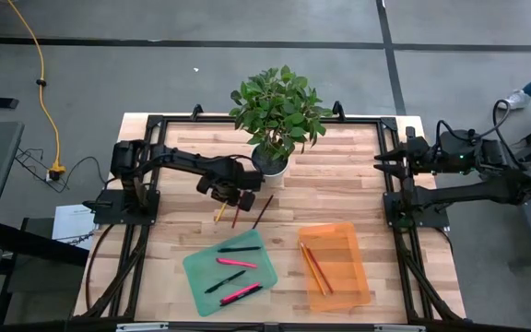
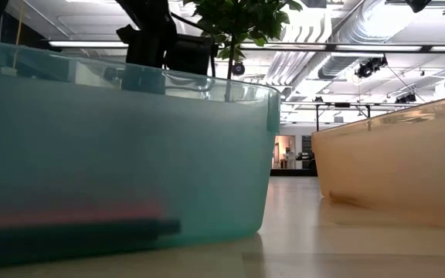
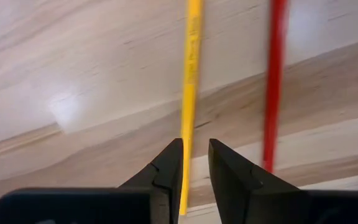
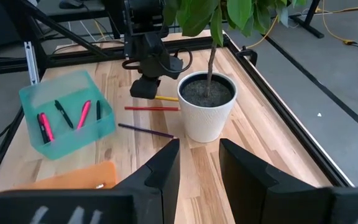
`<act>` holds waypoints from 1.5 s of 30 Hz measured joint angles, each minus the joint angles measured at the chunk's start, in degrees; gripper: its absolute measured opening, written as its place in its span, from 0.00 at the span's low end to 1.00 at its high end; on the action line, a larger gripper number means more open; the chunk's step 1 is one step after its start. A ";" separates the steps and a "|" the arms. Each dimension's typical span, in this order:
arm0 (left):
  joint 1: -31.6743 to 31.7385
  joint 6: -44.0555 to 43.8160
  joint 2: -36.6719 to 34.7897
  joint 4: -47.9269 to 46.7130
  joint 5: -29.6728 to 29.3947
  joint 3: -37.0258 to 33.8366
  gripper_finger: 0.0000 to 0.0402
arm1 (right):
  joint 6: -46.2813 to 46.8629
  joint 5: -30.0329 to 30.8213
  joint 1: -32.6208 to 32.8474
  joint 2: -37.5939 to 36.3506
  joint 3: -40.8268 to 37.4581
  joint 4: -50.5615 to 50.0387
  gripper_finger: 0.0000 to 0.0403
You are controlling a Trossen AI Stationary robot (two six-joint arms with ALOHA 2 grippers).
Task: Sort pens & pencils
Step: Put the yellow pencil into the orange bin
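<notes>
The pale, planked wooden worktop (image 1: 339, 184) carries a translucent teal plastic tray (image 1: 201, 272) holding stubby pink and black pens (image 1: 238, 263). The left claw (image 3: 194, 158), narrowly parted, straddles a slim yellow wooden pencil (image 3: 191, 81) lying on the worktop. The right claw (image 4: 197, 155) waits narrowly open at the worktop's right edge.

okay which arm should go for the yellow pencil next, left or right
Left. The left pincer hangs right over the yellow pencil, fingers open either side of it. The right pincer waits at the table's far right edge, away from the loose pencils.
</notes>
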 joint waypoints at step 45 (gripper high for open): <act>2.09 7.56 0.02 5.89 5.34 -4.75 0.16 | 2.19 0.66 0.02 0.02 0.02 -0.17 0.26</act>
